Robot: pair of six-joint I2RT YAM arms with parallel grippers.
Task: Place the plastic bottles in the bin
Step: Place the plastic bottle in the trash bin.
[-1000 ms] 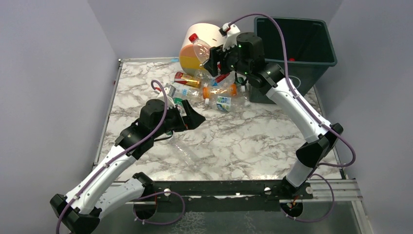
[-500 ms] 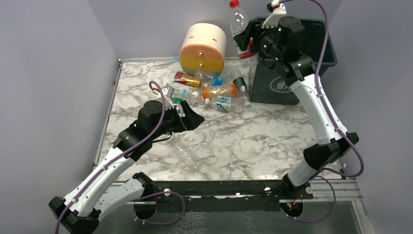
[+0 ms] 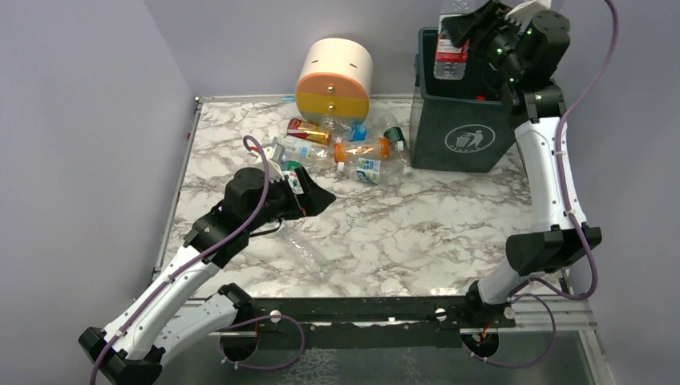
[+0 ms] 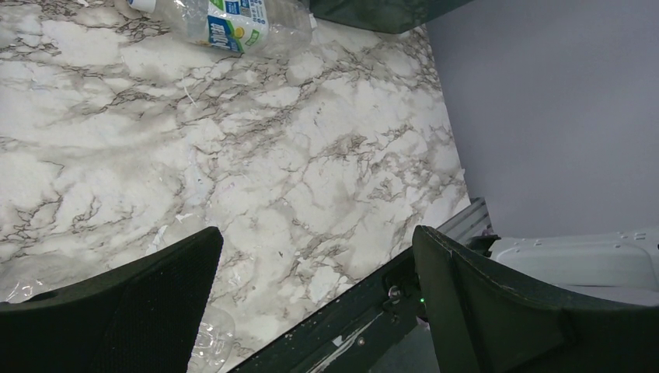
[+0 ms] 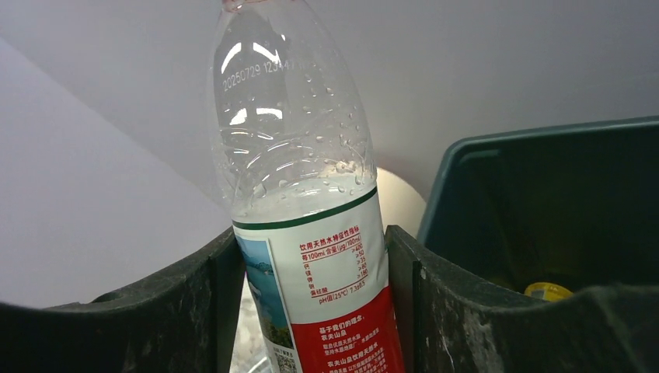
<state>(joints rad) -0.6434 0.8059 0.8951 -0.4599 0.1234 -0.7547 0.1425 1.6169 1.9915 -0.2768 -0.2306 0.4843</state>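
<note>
Red-labelled bottle (image 5: pixel 311 256) sat clamped upright in the right gripper (image 3: pixel 469 32), high over the bin's (image 3: pixel 465 140) left rim; released there, it might clip that rim and tumble outside; left gripper (image 4: pixel 315 295) gaped empty, well apart from the bin.

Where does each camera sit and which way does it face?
Top external: above, behind the robot, looking down on the table; both arms show.
Left wrist: low over the table, facing right; open left fingers show.
Right wrist: raised beside the bin, facing the wall; right fingers clamp a red-labelled bottle.
Shared: top and right wrist show bottle and bin.
</note>
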